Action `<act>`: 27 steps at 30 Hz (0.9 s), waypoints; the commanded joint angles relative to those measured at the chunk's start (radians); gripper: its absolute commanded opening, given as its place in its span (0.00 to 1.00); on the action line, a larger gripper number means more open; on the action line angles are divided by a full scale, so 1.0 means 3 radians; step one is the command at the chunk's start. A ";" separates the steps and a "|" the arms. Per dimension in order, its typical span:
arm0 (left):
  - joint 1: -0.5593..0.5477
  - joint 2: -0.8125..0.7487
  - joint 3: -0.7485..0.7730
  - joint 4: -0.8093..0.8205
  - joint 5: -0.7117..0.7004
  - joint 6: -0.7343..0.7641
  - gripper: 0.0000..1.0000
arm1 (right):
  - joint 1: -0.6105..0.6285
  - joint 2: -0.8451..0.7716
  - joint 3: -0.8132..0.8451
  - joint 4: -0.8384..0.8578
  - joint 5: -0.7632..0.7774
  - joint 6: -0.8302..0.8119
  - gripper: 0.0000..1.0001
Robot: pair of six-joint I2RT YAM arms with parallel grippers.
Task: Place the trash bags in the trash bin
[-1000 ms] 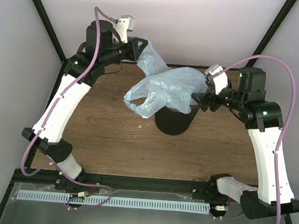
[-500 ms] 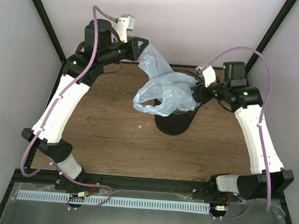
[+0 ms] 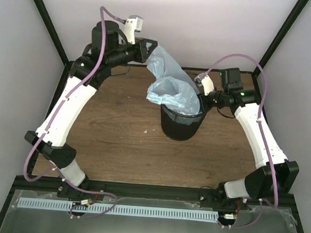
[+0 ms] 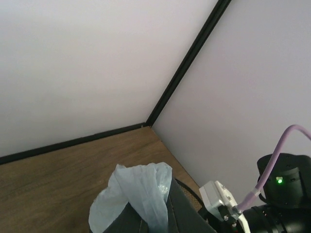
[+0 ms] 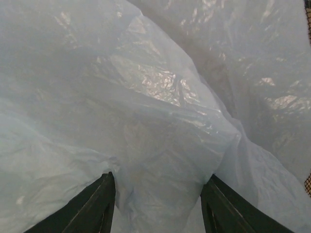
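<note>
Thin, translucent light-blue plastic bag [image 3: 171, 88] crinkles glossy before me; round black wire-mesh bin [image 3: 180, 130] looks matt, brown wooden table [image 3: 116, 140] smooth.

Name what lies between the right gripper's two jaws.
Light-blue plastic of the trash bag fills the gap between them, as the right wrist view shows.

One high view, two wrist views.
Top looks down on the table [image 3: 116, 140]; left wrist faces the back corner; right wrist sits close against the bag [image 5: 160, 97], which all three share.
</note>
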 commanded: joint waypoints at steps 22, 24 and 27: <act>-0.0037 -0.0452 -0.1334 0.0765 0.0461 -0.0294 0.04 | -0.0352 -0.0459 0.0818 -0.0825 -0.1302 -0.1135 0.84; -0.0042 -0.0485 -0.1331 0.0780 0.0465 -0.0315 0.04 | -0.0193 -0.0319 0.0873 -0.0967 -0.1141 -0.1240 0.85; -0.0048 -0.0559 -0.1336 0.0825 0.0462 -0.0367 0.04 | 0.0034 -0.0206 0.0820 -0.0997 -0.0961 -0.1290 0.87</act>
